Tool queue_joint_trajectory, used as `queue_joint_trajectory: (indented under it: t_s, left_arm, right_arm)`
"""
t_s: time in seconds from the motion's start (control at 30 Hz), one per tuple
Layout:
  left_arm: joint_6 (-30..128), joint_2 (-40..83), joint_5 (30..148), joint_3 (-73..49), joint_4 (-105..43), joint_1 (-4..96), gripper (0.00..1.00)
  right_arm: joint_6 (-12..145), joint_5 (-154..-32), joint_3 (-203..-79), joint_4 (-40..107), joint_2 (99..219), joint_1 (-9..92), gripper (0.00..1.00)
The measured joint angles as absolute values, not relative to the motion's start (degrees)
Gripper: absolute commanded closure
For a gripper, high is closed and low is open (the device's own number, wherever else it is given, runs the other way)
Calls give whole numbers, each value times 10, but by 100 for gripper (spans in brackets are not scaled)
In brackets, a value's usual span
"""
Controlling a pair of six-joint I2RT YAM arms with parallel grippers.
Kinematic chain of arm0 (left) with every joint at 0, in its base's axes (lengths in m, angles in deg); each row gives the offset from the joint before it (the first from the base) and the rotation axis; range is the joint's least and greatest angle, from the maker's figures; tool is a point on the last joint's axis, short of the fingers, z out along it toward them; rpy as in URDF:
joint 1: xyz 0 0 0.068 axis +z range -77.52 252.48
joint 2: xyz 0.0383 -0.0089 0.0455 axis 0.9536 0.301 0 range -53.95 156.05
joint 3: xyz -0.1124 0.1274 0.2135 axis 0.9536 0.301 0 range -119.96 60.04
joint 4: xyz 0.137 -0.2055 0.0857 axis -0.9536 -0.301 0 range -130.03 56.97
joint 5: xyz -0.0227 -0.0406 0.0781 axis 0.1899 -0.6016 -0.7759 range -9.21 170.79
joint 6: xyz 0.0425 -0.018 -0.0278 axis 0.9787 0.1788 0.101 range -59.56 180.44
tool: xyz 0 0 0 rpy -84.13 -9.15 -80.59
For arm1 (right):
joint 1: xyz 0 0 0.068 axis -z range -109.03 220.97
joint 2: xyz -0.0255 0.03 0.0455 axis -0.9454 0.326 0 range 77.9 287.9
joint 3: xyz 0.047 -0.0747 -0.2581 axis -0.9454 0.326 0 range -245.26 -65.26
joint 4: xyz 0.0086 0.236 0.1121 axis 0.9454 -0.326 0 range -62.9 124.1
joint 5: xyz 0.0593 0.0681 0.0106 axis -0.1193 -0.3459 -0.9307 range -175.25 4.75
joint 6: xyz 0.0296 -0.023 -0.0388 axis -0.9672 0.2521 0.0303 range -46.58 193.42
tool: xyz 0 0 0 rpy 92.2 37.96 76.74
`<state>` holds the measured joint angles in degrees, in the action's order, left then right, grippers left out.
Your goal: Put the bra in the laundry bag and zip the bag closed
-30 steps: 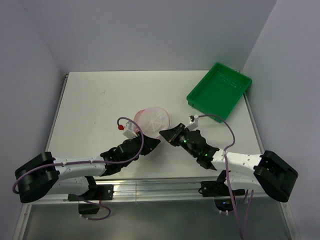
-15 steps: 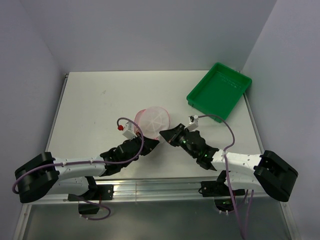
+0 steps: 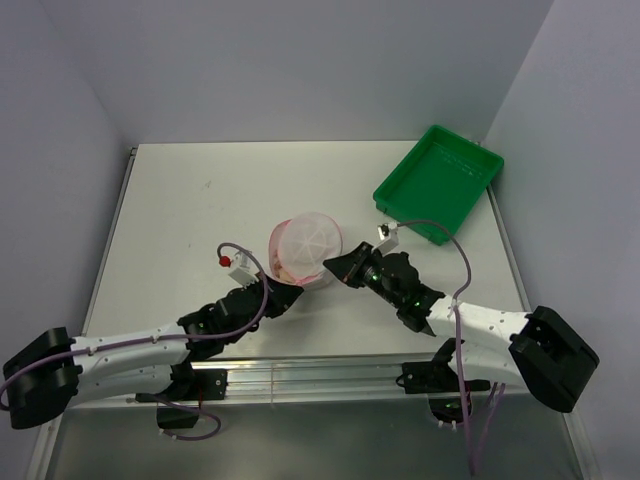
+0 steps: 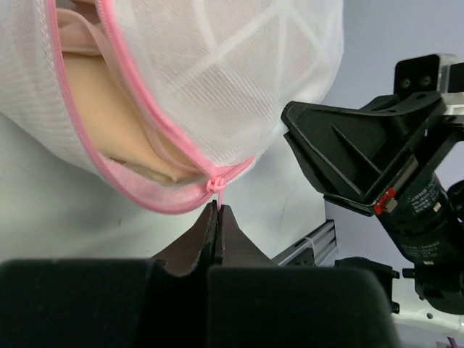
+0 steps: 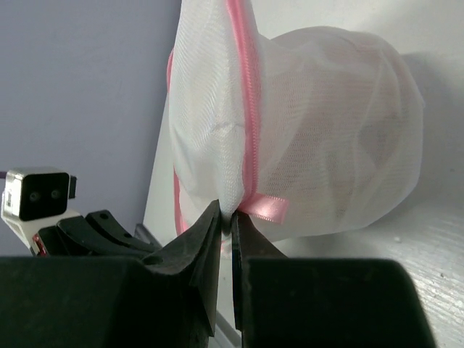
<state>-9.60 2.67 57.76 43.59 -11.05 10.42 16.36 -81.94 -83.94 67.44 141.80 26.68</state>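
The laundry bag is a white mesh dome with pink zipper trim, mid-table. The peach bra lies inside it, visible through the part-open zipper gap. My left gripper is shut on the pink zipper pull at the bag's near lower rim; it shows in the top view too. My right gripper is shut on the bag's mesh edge beside a pink ribbon loop, at the bag's right side. In the right wrist view the bag bulges to the right.
A green plastic tray sits at the back right corner, empty. The right arm's gripper body is close to the left gripper, on its right. The table's near edge rail runs just behind both wrists.
The left arm has pulled back and leftward along the bag's near rim with the zipper pull. The right gripper has barely moved, still on the bag's edge.
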Motion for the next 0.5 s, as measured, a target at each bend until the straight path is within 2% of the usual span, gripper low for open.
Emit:
queue_joint_trajectory:
  t_s: [0.33,0.37,0.4,0.43,0.5]
  left_arm:
    - [-66,-93,552,453,-197,110,100]
    - [-64,-96,552,456,-197,110,100]
    - [-61,-97,554,458,-195,111,100]
    - [-59,-95,555,461,-190,112,100]
    - [-51,-87,557,464,-176,112,100]
  right_arm:
    - [210,-944,-893,659,1458,315,100]
    - [219,-960,-908,648,1470,321,96]
    - [227,-971,-921,639,1480,325,91]
    - [236,-979,-937,622,1490,328,70]
    - [252,-982,-968,589,1504,331,44]
